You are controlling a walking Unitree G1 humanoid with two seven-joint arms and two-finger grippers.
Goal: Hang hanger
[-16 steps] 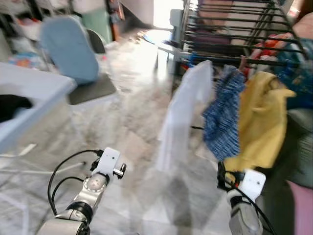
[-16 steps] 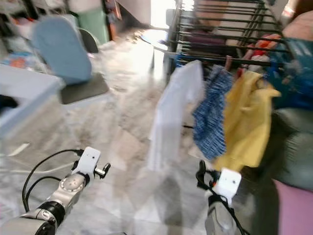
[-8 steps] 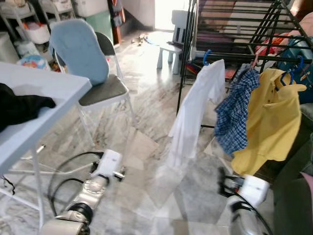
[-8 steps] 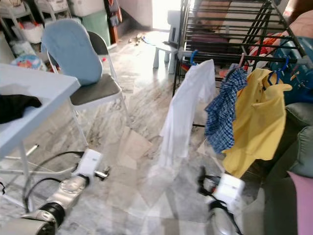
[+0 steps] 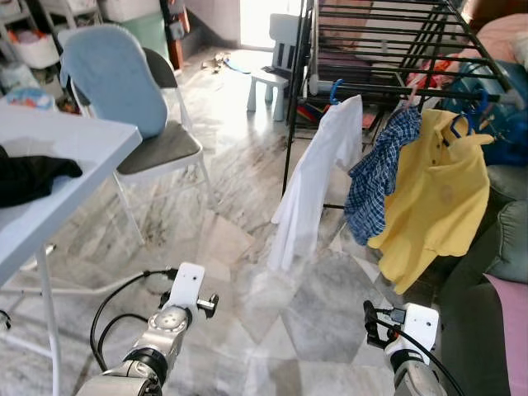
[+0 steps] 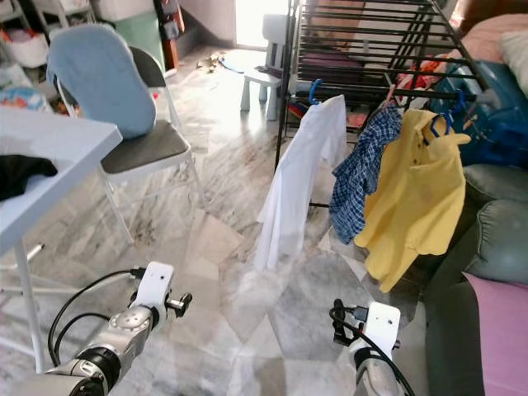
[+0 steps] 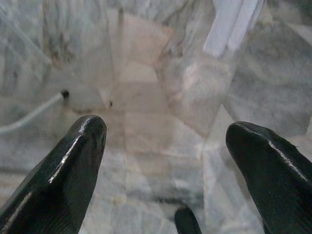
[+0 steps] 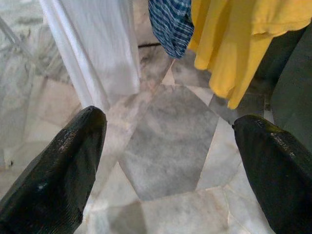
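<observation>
Three garments hang in a row from the front rail of the black drying rack [image 5: 388, 33] in the left eye view: a white shirt [image 5: 318, 186] on a blue hanger [image 5: 337, 89], a blue checked shirt [image 5: 379, 169], and a yellow polo shirt [image 5: 429, 194] on a second blue hanger [image 5: 456, 124]. Each hook sits over the rail so the cloth falls free above the marble floor [image 5: 247, 206]. To the left stand a white table [image 5: 58, 157] bearing a dark garment [image 5: 29, 177], and a folding chair [image 5: 140, 124] with a pale blue cover over its back. Both arms are held low and forward, well apart from the rack, carrying nothing.

Right eye view: same scene. The grey sofa [image 6: 495, 239] borders the rack on the right; a small white stool [image 6: 260, 82] stands farther back.

Left wrist view: the left gripper [image 7: 165, 156] points down at the floor, its two black fingers [image 7: 73, 161] spread wide with nothing between them. A hem of white cloth shows beyond.

Right wrist view: the right gripper [image 8: 170, 165] is likewise released, fingers [image 8: 58, 165] parted and holding nothing, aimed at the floor below the lower edges of the white, checked and yellow shirts.

Status, as a judgement: the hangers in view are already on the rail, and neither gripper holds one. Either the hanging is complete, or a further hanger must be fetched, perhaps for the dark garment on the table.
</observation>
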